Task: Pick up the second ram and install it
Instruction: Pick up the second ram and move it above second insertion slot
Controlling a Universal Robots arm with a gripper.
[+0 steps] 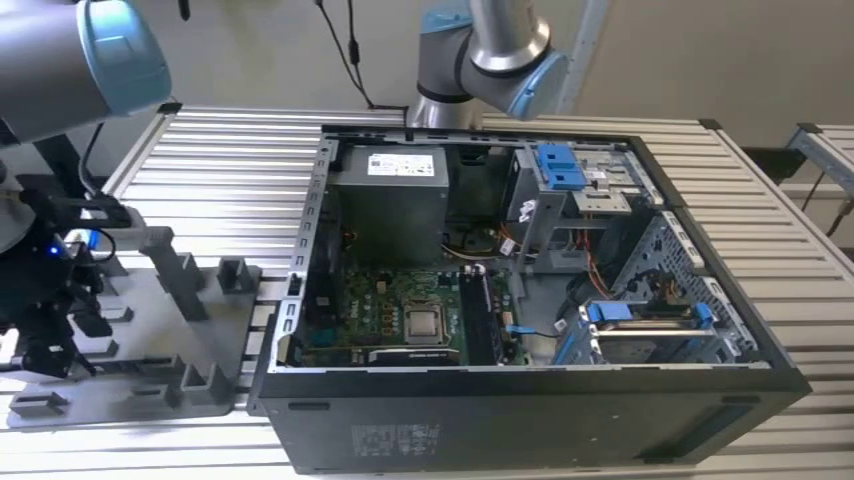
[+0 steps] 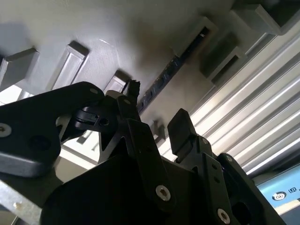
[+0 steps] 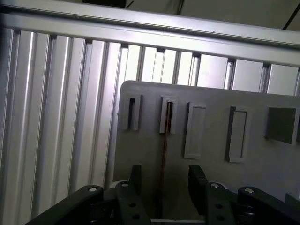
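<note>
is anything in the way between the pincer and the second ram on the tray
Nothing visible. In the first wrist view the open pincer hangs over the gray tray. The second ram stands on edge in its slot, in line with the gap between the fingers, with nothing lying between them.

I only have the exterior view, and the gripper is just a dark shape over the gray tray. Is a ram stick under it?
Observer: Yes. In the first wrist view the second ram stands on edge in a slot of the gray tray.
Operator: Where are the fingers?
Observer: The gripper is open, one finger on each side of the stick.
Operator: Lifted yet?
Observer: No, in the second wrist view its far end sits in the slot.
</note>
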